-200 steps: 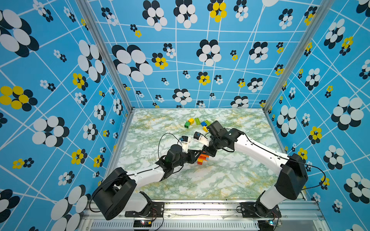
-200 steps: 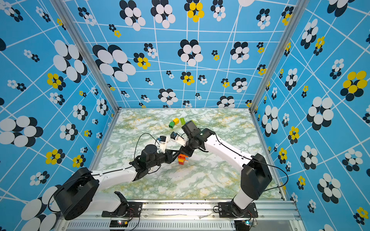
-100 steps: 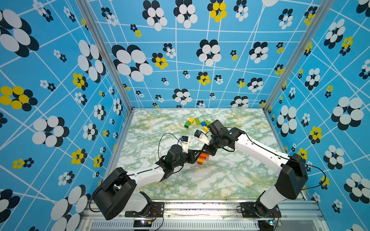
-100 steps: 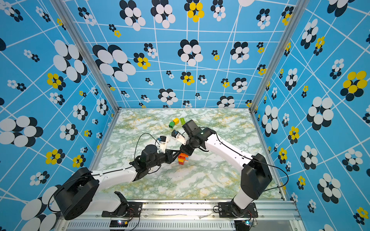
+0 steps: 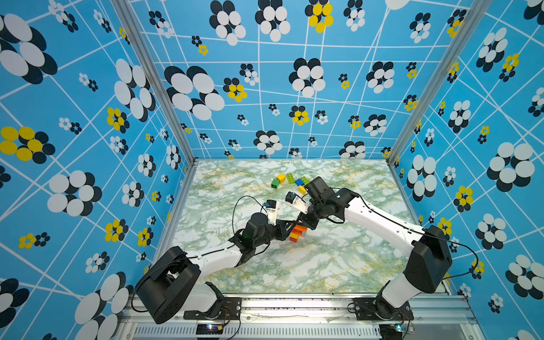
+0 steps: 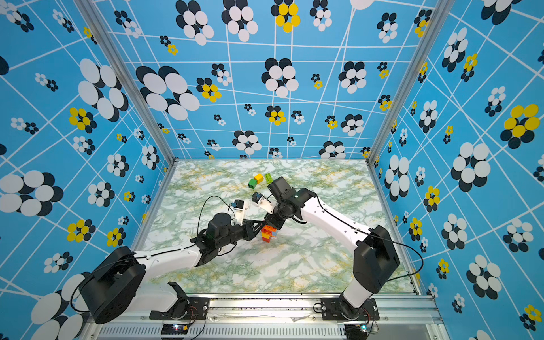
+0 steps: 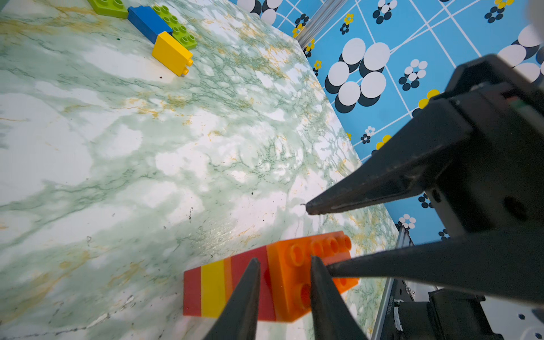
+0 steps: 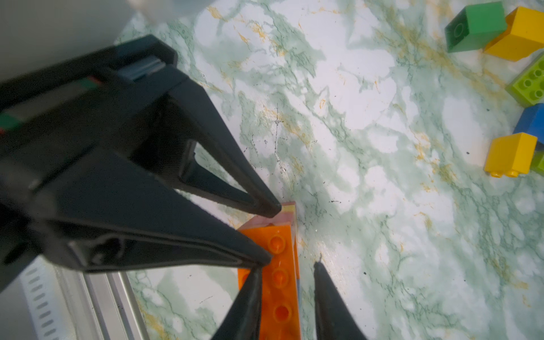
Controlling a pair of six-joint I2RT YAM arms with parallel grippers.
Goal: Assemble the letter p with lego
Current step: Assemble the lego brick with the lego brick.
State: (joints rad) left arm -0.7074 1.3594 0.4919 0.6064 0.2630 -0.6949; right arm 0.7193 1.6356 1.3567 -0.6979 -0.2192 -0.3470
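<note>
A short lego stack (image 5: pixel 296 233) (image 6: pixel 268 232) stands mid-table, with red and yellow layers (image 7: pixel 212 288) under an orange oblong brick (image 7: pixel 290 281) (image 8: pixel 281 294) that lies studs up on top. My left gripper (image 5: pixel 290 228) (image 7: pixel 285 259) reaches in from the side. It is shut on the stack, with one finger at the red layer and the other at the orange brick. From above and behind, my right gripper (image 5: pixel 302 224) (image 8: pixel 288 266) straddles the orange brick with its jaws narrow and still closing. Both grippers' tips crowd the stack's top.
Loose lego lies behind the right wrist: a green cube (image 5: pixel 275 183) (image 8: pixel 474 26), a yellow brick (image 5: pixel 281 177) (image 8: pixel 518 29), a lime plate (image 5: pixel 290 178) (image 8: pixel 530 84), a blue brick (image 5: pixel 299 182) (image 7: pixel 147 22) and another yellow brick (image 5: pixel 302 189) (image 7: pixel 172 53). Patterned walls enclose the marble table (image 5: pixel 338 265).
My right gripper's jaws have narrowed around the orange brick atop the stack. The left gripper and the stack have stayed in place.
</note>
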